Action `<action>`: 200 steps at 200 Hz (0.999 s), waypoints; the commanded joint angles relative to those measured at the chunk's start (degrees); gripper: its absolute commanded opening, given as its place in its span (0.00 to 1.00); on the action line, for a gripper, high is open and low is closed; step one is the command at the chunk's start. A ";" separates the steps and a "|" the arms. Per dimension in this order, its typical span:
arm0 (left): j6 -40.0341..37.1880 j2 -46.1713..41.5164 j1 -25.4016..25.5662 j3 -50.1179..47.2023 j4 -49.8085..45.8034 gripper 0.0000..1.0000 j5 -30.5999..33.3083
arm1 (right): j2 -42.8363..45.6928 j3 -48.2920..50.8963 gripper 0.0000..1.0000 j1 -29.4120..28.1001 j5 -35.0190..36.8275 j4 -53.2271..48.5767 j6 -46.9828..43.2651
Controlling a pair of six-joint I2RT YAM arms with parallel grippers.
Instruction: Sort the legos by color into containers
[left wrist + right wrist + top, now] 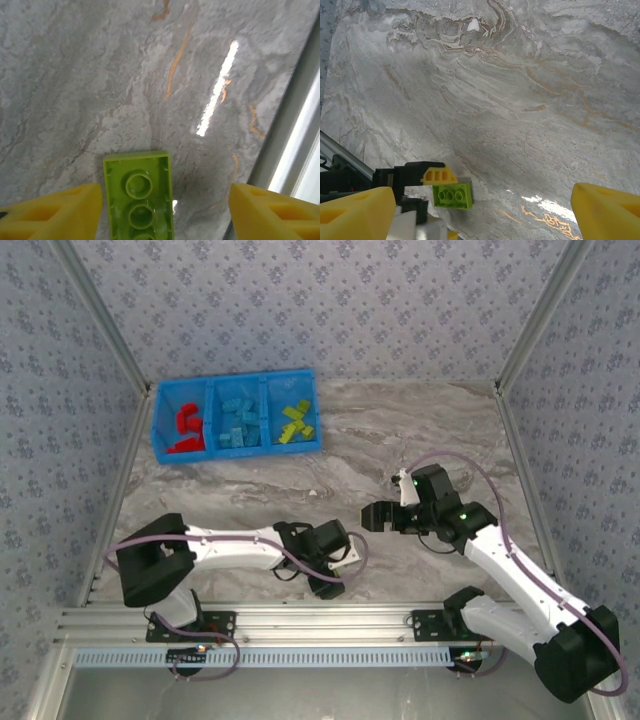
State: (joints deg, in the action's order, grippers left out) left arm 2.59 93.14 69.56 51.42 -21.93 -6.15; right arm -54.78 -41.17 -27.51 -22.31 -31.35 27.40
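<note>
Well apart from the blue bin [160, 420], the left gripper [166, 200] straddles a lime green brick [140, 195], unclenched; the right gripper [480, 215] gapes empty. The pick-up seems in hand, and next probably calls for a square clamp.

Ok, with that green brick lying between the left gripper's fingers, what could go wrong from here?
The lime green brick lies underside up, close beside one finger of the open left gripper, off centre; closing might shove or twist it instead of clamping it.
It sits near the table's edge, so a nudge might push it over.
The blue bin is far across the table; a weak grip could drop it en route.
</note>
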 commanded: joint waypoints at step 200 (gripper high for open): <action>8.79 -30.33 -37.71 -5.19 9.07 0.26 7.44 | 1.62 3.64 0.93 1.50 -4.01 20.85 8.19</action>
State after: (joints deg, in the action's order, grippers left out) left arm 7.01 66.24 42.96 43.97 -15.68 -0.19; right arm -53.52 -38.11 -26.22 -24.95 -20.45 32.10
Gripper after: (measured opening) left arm 0.293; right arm 0.935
